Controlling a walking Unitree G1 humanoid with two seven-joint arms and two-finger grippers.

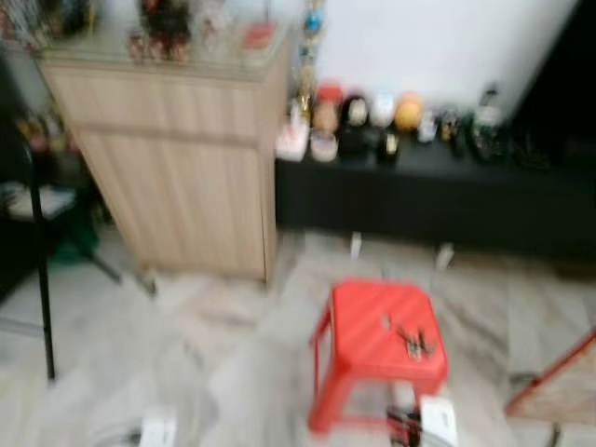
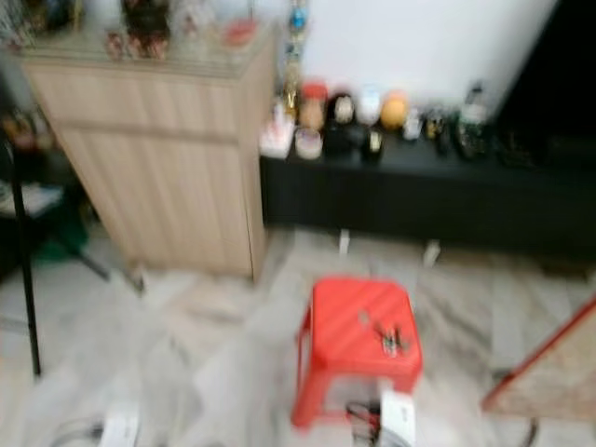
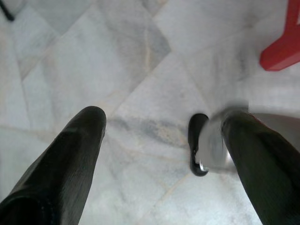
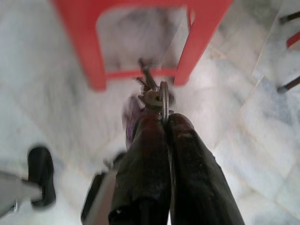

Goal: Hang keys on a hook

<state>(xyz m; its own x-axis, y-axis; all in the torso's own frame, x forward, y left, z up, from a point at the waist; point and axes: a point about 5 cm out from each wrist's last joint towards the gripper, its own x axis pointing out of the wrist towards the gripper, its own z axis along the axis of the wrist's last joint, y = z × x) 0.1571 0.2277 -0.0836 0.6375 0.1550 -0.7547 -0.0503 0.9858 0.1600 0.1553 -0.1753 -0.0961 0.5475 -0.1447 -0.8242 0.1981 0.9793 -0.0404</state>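
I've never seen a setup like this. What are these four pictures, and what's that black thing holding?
It's a walking humanoid robot; each arm ends in a two-fingered black gripper. The two wide pictures come from cameras on its head: a red stool on a marble floor, with a wooden cabinet and a low black shelf behind. Something small and dark lies on the stool, too blurred to name. The other two come from wrist cameras looking along the fingers. The right gripper is shut on a bunch of keys near the stool; the left gripper hangs open above the floor.
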